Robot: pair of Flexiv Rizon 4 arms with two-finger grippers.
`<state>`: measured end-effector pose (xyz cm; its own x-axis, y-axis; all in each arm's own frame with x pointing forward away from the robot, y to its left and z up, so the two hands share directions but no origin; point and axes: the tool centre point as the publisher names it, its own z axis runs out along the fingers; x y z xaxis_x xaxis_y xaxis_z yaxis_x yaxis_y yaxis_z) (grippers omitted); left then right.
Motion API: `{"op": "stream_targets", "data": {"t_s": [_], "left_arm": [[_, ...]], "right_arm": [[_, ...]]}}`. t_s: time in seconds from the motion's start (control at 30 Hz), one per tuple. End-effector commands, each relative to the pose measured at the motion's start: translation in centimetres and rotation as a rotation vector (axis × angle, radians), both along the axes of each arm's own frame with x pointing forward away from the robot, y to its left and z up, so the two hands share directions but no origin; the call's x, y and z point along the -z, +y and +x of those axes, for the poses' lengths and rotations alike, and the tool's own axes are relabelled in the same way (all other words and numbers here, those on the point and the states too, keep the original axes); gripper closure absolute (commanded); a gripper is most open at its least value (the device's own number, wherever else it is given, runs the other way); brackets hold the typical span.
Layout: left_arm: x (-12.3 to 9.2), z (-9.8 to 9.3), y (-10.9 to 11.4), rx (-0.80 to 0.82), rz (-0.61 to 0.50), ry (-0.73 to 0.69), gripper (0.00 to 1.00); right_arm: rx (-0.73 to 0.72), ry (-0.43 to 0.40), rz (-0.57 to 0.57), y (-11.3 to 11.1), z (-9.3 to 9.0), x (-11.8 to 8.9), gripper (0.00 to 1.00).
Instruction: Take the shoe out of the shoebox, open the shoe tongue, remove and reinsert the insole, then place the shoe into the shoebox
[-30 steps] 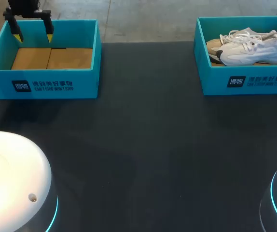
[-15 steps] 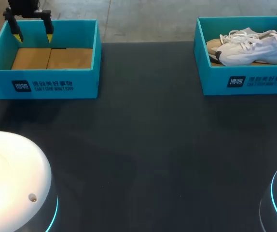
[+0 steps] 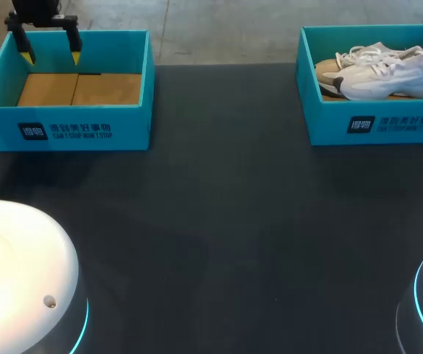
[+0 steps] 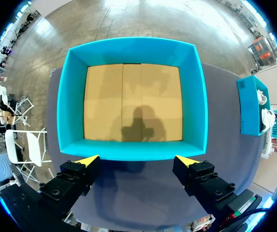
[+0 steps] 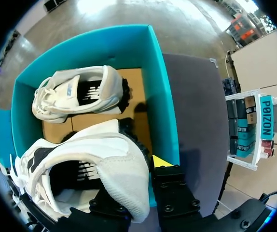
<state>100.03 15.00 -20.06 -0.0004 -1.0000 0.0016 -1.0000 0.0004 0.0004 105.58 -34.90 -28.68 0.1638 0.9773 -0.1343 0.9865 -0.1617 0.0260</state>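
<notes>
A white shoe (image 3: 388, 74) hangs tilted over the right teal shoebox (image 3: 373, 125), its heel raised toward the box's right side. In the right wrist view my right gripper (image 5: 138, 179) is shut on the heel of this shoe (image 5: 114, 154). One yellow fingertip (image 5: 160, 161) shows outside the heel; the other is hidden inside the shoe. A second white shoe (image 5: 80, 94) lies on the cardboard floor of the box (image 5: 160, 87). My left gripper (image 3: 49, 53) hangs open over the far edge of the left shoebox (image 3: 86, 125), holding nothing.
The left shoebox (image 4: 199, 96) shows only its cardboard floor, ahead of my open left gripper (image 4: 137, 160). Dark table surface (image 3: 219, 221) stretches between and in front of the two boxes. Both arm bases sit at the near corners.
The held shoe has shifted only a little. The left arm has not moved.
</notes>
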Motion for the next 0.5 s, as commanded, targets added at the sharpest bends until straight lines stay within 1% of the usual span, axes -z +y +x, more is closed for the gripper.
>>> {"op": "stream_targets", "data": {"t_s": [0.03, 0.2, 0.37, 0.5], "left_arm": [[0.0, 0.0, 0.0, 0.000, 0.001, 0.000, 0.00], [0.0, 0.0, 0.0, 0.000, 0.001, 0.000, 0.00], [0.0, 0.0, 0.0, 0.000, 0.001, 0.000, 0.00], [0.0, 0.0, 0.0, 0.000, 0.001, 0.000, 0.00]], "right_arm": [[0.012, -0.001, -0.007, 0.2, 0.2, -0.9, 1.00], [0.022, -0.003, -0.021, 0.4, 0.6, -1.3, 1.00], [0.058, -0.003, -0.021, 0.6, 0.5, -1.5, 1.00], [0.082, -0.012, -0.029, 0.7, 0.4, -2.1, 1.00]]}}
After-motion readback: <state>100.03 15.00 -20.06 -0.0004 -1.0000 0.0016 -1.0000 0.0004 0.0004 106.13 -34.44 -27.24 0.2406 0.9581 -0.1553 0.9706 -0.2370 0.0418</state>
